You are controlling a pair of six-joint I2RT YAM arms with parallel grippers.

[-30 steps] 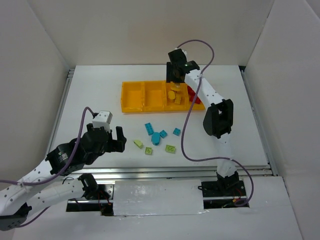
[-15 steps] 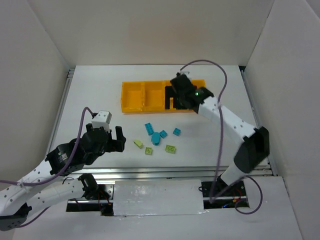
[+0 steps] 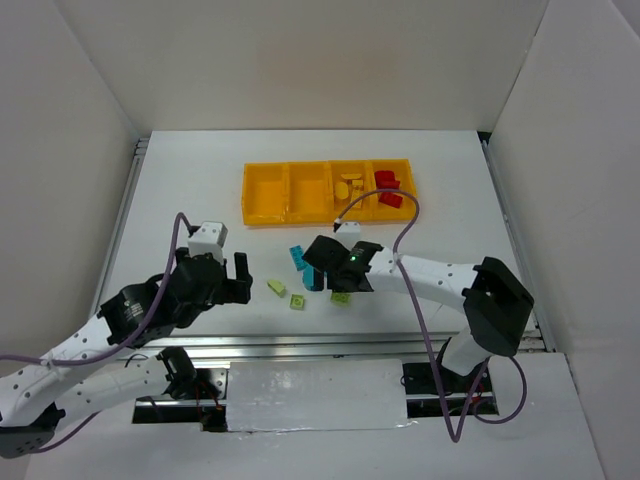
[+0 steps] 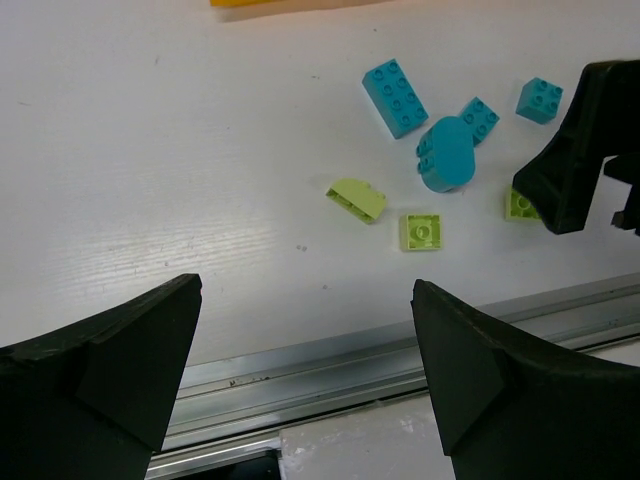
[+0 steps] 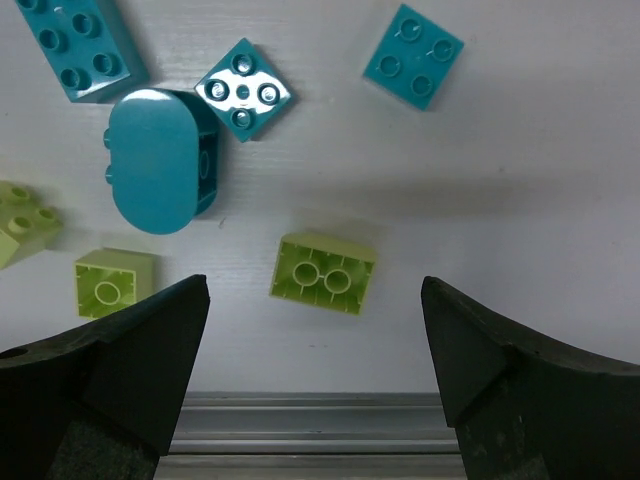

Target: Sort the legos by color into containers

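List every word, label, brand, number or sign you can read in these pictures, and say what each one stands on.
None: no readable text shows in any view. The legos bear only plain studs, the orange-yellow tray is unmarked, and the right arm shows only a small green light, not a sign.

Left fingers [image 4: 105, 355] and right fingers [image 5: 115, 355] both spread wide apart.
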